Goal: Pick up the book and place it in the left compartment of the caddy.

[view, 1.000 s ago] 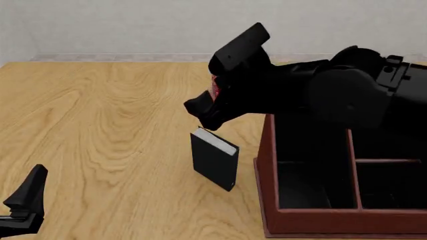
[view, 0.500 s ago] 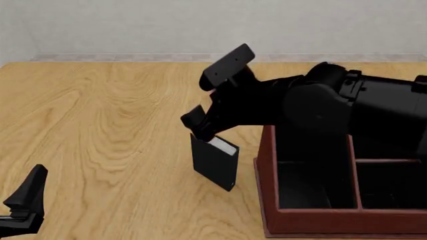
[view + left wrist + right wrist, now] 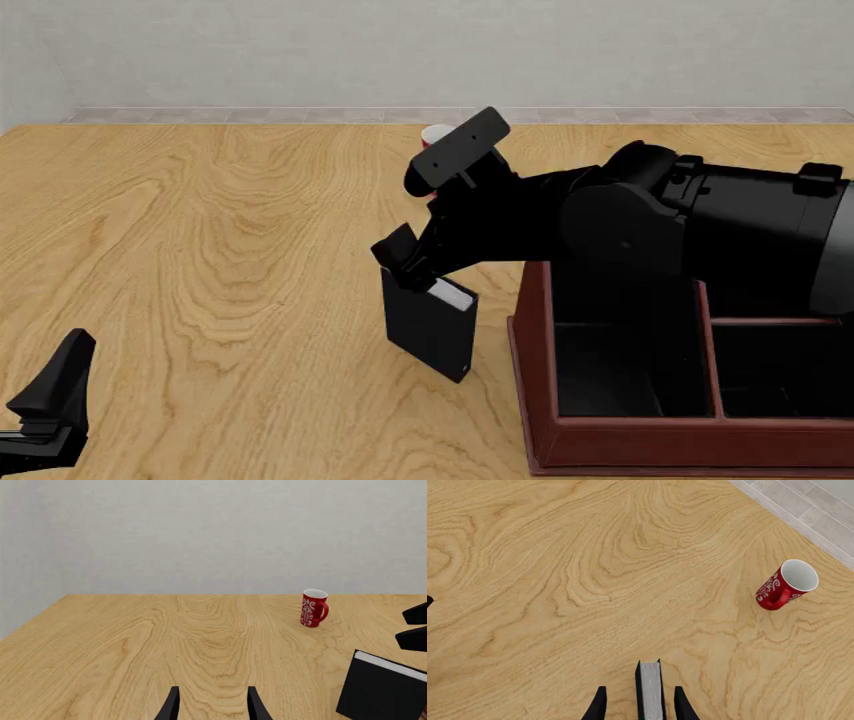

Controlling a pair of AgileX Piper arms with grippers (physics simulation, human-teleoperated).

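The black book (image 3: 430, 332) with white page edges stands upright on the wooden table, just left of the red-brown caddy (image 3: 531, 330). My right gripper (image 3: 400, 266) hangs over the book's top edge. In the right wrist view the book (image 3: 650, 690) sits between the two fingers (image 3: 599, 706), with a gap on each side, so that gripper is open. The caddy's left compartment (image 3: 625, 372) is a long black-lined section, partly covered by the right arm. My left gripper (image 3: 54, 400) rests at the near left, open (image 3: 212, 707) and holding nothing; its view shows the book (image 3: 383, 690) off to one side.
A red mug (image 3: 434, 133) with white pattern stands beyond the book, mostly hidden behind the right arm; it also shows as the mug (image 3: 784, 585) and the mug (image 3: 313, 608). The right arm's bulk lies over the caddy's far part. A grey wall bounds the table's far edge.
My right gripper has come down and slightly toward the near side, from above the book to around its top edge. The book, the caddy and the left arm have not moved.
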